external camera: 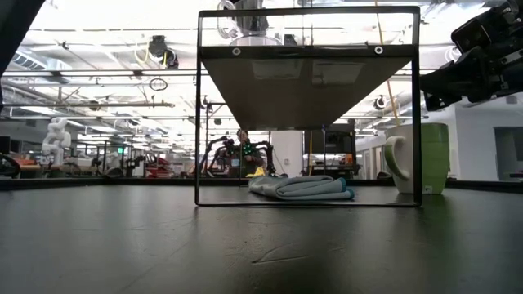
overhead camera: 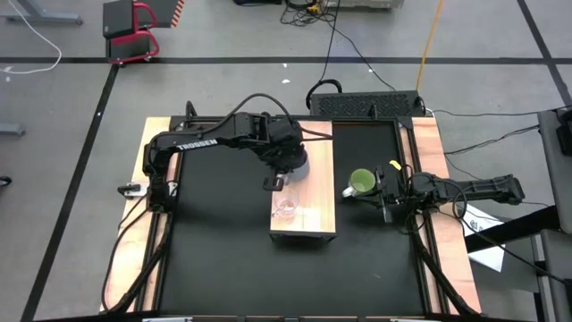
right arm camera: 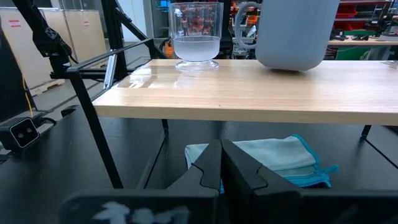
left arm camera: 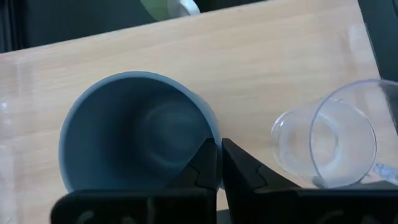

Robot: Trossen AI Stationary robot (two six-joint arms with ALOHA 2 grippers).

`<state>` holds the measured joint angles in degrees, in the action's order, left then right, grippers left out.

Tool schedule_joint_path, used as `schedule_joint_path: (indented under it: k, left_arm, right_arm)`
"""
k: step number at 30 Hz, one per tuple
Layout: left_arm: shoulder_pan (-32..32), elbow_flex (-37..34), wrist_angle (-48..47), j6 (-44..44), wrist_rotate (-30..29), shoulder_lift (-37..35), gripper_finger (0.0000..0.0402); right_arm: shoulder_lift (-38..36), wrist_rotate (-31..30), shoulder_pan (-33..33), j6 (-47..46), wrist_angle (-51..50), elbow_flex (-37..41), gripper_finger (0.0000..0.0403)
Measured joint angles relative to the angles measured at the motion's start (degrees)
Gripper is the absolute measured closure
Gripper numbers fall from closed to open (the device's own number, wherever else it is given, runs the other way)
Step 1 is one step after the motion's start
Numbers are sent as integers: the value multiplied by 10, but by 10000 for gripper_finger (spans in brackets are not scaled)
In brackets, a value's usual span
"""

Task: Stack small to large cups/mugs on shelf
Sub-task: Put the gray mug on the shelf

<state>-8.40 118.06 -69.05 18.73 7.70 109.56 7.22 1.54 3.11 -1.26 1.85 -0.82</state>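
Note:
The blue-grey mug (left arm camera: 134,134) stands upright on the light wooden shelf (overhead camera: 313,134), also seen in the right wrist view (right arm camera: 292,31). The small clear glass cup (overhead camera: 286,207) stands on the shelf nearer the front edge (right arm camera: 196,34). My left gripper (left arm camera: 219,155) is shut above the mug's near rim. The lime-green mug (overhead camera: 361,182) with a pale handle stands on the black table to the right of the shelf (external camera: 425,159). My right gripper (overhead camera: 382,192) is shut and empty, just right of the green mug. My left gripper's shut fingers (left arm camera: 208,165) point down over the blue-grey mug's rim (left arm camera: 211,134), on the side that faces the glass cup. They hide the spot below them. I cannot tell whether they touch the mug.
A folded pale blue cloth (right arm camera: 261,158) lies on the table under the shelf, between its thin dark legs (external camera: 197,106). Light wooden strips (overhead camera: 429,143) edge the black table. Black table surface lies left of the shelf (overhead camera: 223,233).

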Motion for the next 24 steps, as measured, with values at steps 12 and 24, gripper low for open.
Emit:
schedule_joint_path:
  k: [12, 24]
  left_arm:
    - [0, 0, 20, -18, 15, 0, 347]
    - [15, -1, 19, -39, -3, 22, 330]
  right_arm:
    - [0, 0, 0, 4, -2, 0, 403]
    - [2, 0, 0, 4, -6, 0, 403]
